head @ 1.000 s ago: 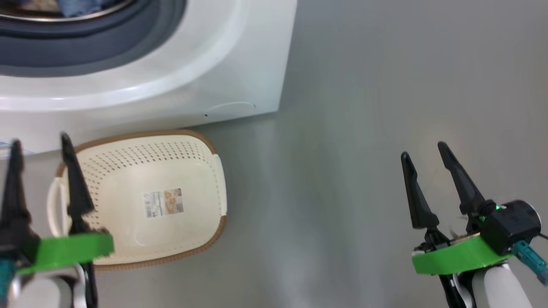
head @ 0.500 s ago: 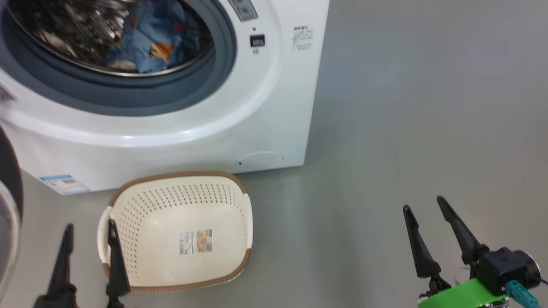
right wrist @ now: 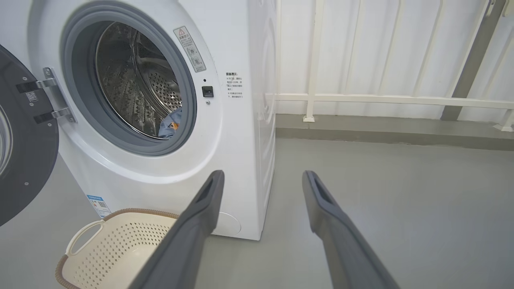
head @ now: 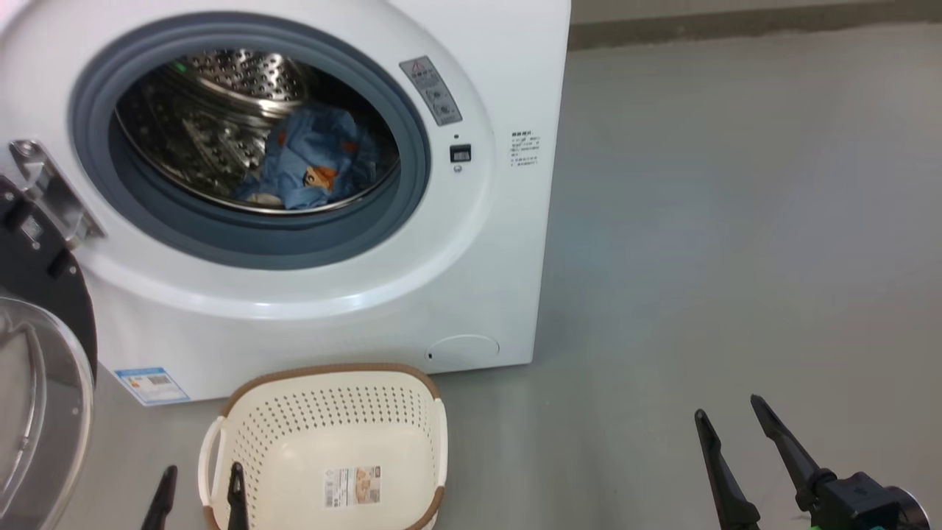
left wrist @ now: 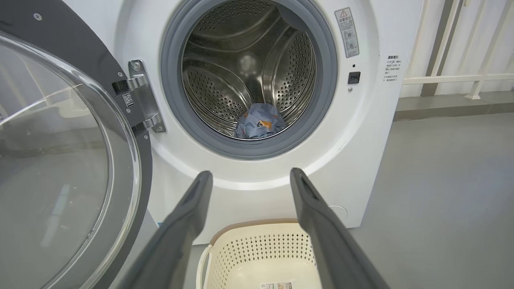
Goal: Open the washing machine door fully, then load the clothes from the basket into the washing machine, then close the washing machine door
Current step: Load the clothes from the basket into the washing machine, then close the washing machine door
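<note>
The white washing machine (head: 471, 258) stands with its drum exposed. Its black-rimmed glass door (head: 37, 412) is swung wide to the left on a steel hinge. Light blue clothes (head: 316, 165) with orange print lie at the bottom of the drum, also visible as clothes (left wrist: 259, 126) in the left wrist view. The cream basket (head: 331, 442) sits on the floor before the machine, with only its label inside. My left gripper (head: 204, 467) is open over the basket's left rim. My right gripper (head: 726, 406) is open above bare floor to the right.
Grey floor (head: 736, 221) stretches to the right of the machine. A white railing (right wrist: 361, 96) and a low kerb run along the wall behind. The open door (left wrist: 60, 160) takes up the space left of the basket (left wrist: 261, 249).
The head camera has tilted up, so the drum, the clothes and the open door have come into the picture and both grippers sit lower in it. Both grippers stay open.
</note>
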You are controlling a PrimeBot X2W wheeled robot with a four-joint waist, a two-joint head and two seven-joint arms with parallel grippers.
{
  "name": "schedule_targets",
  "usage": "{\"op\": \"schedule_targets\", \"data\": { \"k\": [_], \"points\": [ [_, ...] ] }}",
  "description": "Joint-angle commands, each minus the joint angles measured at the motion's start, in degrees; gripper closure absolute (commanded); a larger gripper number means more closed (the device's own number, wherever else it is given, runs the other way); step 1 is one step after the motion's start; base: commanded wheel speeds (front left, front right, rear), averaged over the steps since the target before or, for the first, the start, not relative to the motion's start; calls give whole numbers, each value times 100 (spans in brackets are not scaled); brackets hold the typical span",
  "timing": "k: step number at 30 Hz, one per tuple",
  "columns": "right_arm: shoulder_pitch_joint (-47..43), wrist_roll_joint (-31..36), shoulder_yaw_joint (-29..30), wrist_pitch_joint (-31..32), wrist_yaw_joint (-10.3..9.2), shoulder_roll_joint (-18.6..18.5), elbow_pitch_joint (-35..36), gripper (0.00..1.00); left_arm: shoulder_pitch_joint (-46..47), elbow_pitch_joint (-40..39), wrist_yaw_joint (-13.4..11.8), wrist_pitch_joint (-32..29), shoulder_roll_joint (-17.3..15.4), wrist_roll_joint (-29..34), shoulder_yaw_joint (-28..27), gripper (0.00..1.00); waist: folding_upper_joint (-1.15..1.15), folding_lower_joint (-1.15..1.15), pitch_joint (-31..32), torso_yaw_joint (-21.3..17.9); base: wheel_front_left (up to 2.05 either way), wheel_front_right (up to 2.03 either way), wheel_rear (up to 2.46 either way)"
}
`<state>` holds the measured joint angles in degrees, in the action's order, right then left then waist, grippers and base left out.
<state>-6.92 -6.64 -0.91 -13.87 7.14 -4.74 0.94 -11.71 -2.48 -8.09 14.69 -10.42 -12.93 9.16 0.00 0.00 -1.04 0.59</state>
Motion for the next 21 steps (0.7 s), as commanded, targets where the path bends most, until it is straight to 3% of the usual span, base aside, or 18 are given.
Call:
{"op": "schedule_targets", "data": {
  "k": [1, 21],
  "points": [
    [27, 34, -103, 9, 35, -28, 168, 0, 95, -72, 41, 30, -47, -7, -176, 0, 0, 0, 171, -19, 0, 0, 0],
    [-104, 64, -30, 52, 35, 50, 274, 0, 119, -6, 119, 30, -121, -34, -212, 0, 0, 0, 310, -40, 0, 0, 0]
  ]
}}
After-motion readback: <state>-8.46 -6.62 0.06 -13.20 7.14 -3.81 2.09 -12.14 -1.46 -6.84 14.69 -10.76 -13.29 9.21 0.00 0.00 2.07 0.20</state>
